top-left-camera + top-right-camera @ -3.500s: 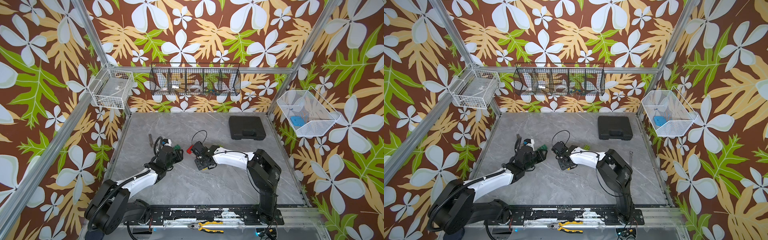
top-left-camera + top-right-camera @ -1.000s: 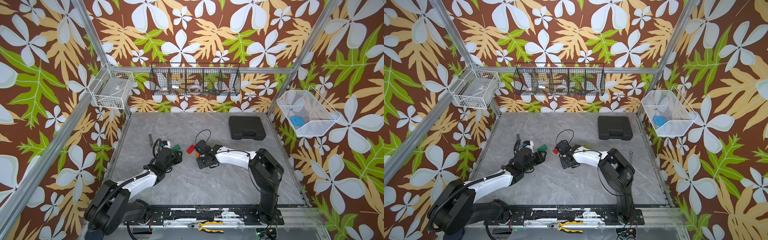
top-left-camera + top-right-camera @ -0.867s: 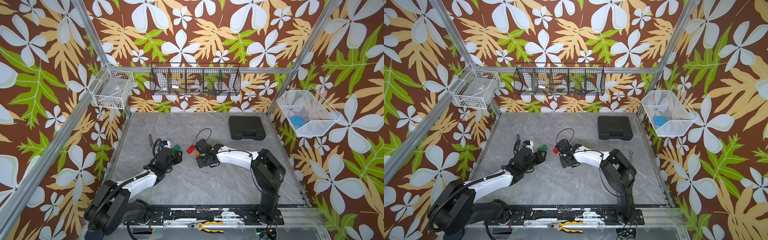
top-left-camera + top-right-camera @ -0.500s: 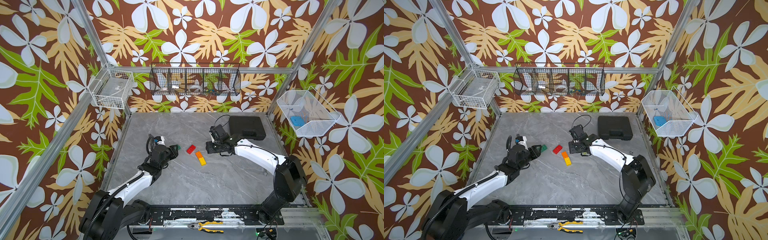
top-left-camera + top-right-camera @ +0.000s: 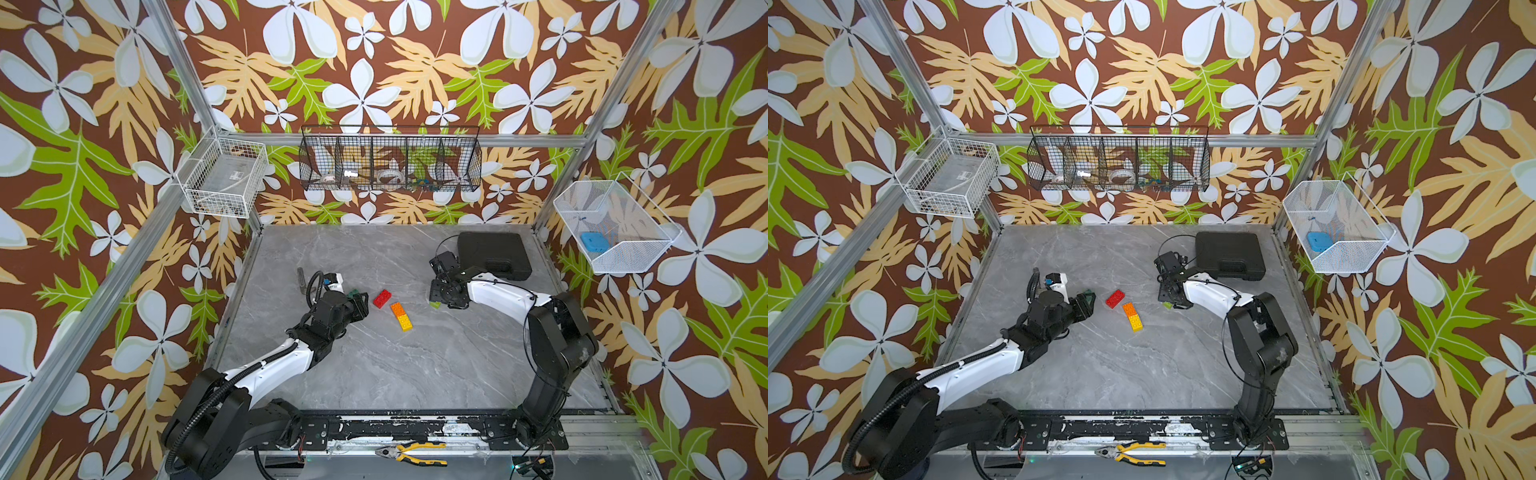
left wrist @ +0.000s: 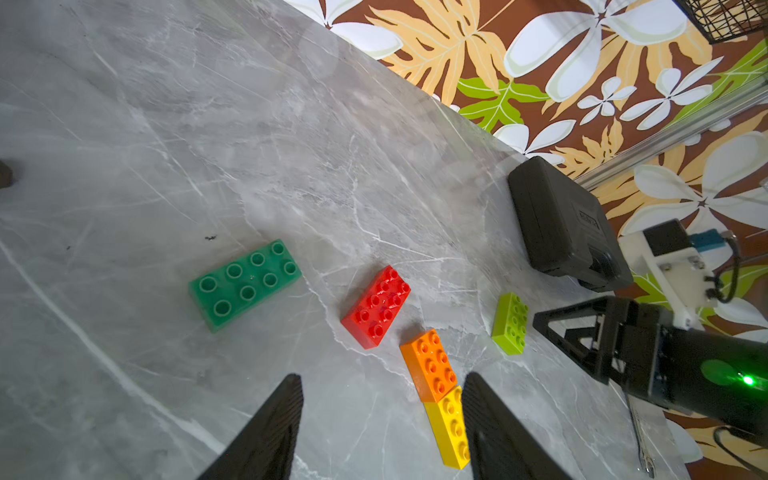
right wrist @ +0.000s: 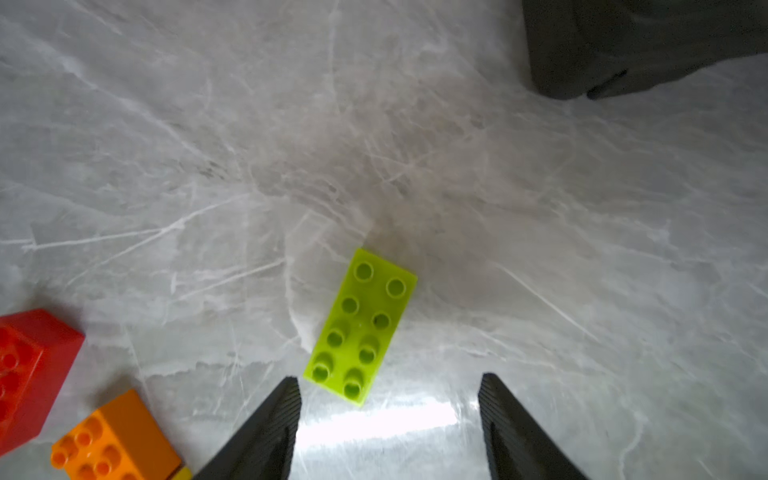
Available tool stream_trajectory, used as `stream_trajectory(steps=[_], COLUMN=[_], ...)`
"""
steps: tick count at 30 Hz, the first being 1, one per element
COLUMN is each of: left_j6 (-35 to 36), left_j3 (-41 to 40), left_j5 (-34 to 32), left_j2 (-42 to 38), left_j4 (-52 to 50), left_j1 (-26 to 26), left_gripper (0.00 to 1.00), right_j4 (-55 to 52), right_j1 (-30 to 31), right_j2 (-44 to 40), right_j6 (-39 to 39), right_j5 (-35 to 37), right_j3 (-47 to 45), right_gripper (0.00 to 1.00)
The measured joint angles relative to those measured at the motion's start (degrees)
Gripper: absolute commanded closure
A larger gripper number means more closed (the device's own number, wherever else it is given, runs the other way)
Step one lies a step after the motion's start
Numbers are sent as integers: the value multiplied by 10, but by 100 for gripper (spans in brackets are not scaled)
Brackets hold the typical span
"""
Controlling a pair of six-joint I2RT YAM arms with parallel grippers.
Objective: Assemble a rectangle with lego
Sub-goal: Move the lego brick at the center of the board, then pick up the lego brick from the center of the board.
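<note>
**Arms part, bricks left loose**

Within the last second the right end effector (image 7: 388, 378) pulled away from the centre, both grippers' jaws apart and empty. On the grey marbled worktop (image 5: 374, 365), an orange studded plastic brick (image 6: 432, 365) is joined end to end with a yellow brick (image 6: 451, 424). The red brick (image 6: 376, 306) lies just beside that pair, the dark green brick (image 6: 245, 284) beyond it, and the lime brick (image 7: 360, 326) on the opposite side. The rectangle is unbuilt. Leaf-patterned walls (image 5: 374, 83) surround the worktop.
</note>
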Motion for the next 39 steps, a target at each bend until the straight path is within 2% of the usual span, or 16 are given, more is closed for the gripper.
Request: stream_trajectory(steps=[9,16,21,26,32,36,39], left_j6=[0,1,3,5,5,14,16], left_j3=[0,8,23,42,76,97,96], left_j5=[0,-3,-7,-9,-3,-1,6], left_j2=[-1,6,8,22,54,60,53], left_j4=[3,-3,-5,-10,-13,-27,-33], left_j1=[0,0,0,0,0,0,0], left_gripper=[38,40,40,41,41,41,42], right_j4=[23,38,71,48,24,9,-11], right_j1=[0,0,-1,21,78,73,50], right_j2=[77,95,72,7,-31,-82,-119], right_j6=[5,32,64,131,229,224,158], right_j5=[5,17,9,-16,-63,-90,-90], right_j3=[39,32,-4,-75,-92,-100,-95], right_gripper=[44,69,79,75,52,49,53])
